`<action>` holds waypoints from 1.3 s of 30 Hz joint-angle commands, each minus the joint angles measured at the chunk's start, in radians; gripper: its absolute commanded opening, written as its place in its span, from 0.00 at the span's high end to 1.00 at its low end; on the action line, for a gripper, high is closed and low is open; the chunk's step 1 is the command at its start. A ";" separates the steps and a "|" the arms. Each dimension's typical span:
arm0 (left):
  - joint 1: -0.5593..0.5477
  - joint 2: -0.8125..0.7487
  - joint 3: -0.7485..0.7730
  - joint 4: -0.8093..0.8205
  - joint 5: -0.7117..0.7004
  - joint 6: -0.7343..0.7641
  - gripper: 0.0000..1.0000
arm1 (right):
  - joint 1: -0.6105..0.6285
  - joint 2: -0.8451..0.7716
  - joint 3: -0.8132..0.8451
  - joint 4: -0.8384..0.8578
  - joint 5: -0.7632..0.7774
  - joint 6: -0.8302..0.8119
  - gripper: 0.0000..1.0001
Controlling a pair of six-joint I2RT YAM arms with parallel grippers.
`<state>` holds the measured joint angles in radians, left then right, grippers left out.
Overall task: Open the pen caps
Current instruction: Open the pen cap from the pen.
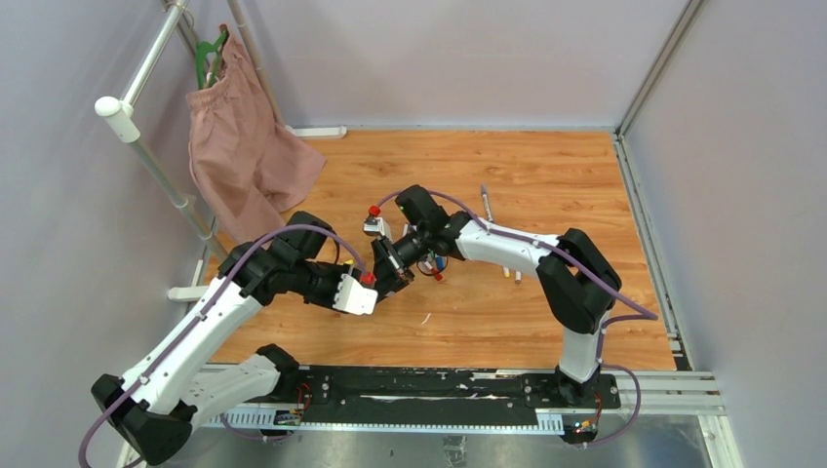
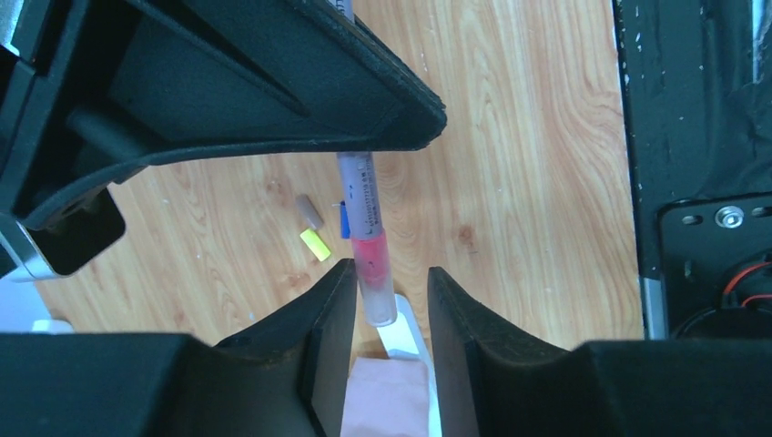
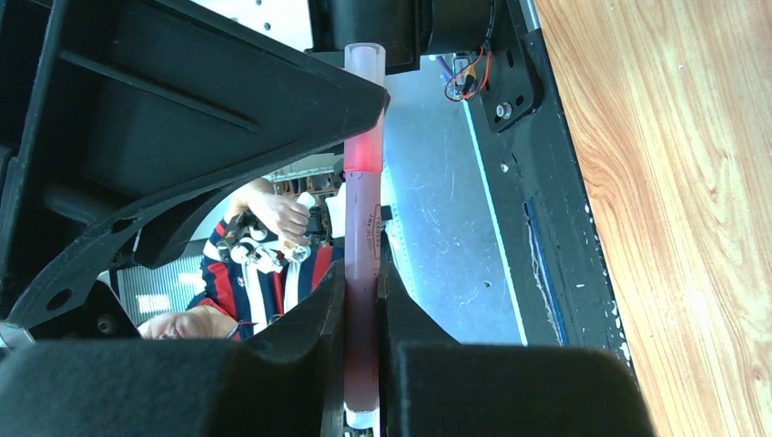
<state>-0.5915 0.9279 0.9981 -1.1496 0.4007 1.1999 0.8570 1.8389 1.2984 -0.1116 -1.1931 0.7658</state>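
Over the wood-grain tabletop (image 1: 546,166), grey walls (image 1: 439,58) around — right hand (image 3: 362,300) clenched on pen (image 3: 364,209), left hand (image 2: 387,291) released.

The left arm (image 1: 195,331) and right arm (image 1: 507,249) are showing white shells, black joints and purple cables (image 1: 302,228). The left claw (image 2: 391,284) and right claw (image 3: 362,305) are looking matte black.

We see a light-brown wood-grain tabletop (image 1: 546,166). Toward its far side a thin grey pen barrel (image 1: 485,203) lies on its own, well apart from the rest. Nearer the middle, a short yellow plastic cap (image 2: 315,244) and a short tan plastic cap (image 2: 309,211) lie just beside each other without touching. Near them is a small blue piece (image 2: 343,218), partly hidden, so we cannot tell what it is. A tiny white sliver (image 1: 426,318) rests alone on the bare wood toward the near edge.
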 commanded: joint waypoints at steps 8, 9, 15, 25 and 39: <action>-0.006 0.066 0.024 -0.029 0.022 -0.001 0.61 | 0.011 -0.053 0.016 0.077 -0.063 0.001 1.00; -0.005 0.067 0.023 -0.029 0.019 0.000 0.62 | 0.011 -0.057 0.013 0.077 -0.065 -0.001 1.00; -0.006 0.064 0.039 -0.030 0.011 0.004 1.00 | 0.011 -0.059 0.004 0.026 -0.042 -0.047 0.96; -0.006 0.067 0.049 -0.030 0.013 0.001 1.00 | 0.060 0.045 0.155 -0.052 0.003 -0.075 0.59; -0.005 0.079 0.049 -0.029 -0.069 0.018 1.00 | 0.040 -0.017 -0.004 -0.049 0.025 -0.095 1.00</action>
<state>-0.5922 0.9977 1.0306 -1.1736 0.3908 1.1980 0.9070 1.8820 1.3895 -0.1287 -1.1847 0.6876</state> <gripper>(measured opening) 0.201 0.077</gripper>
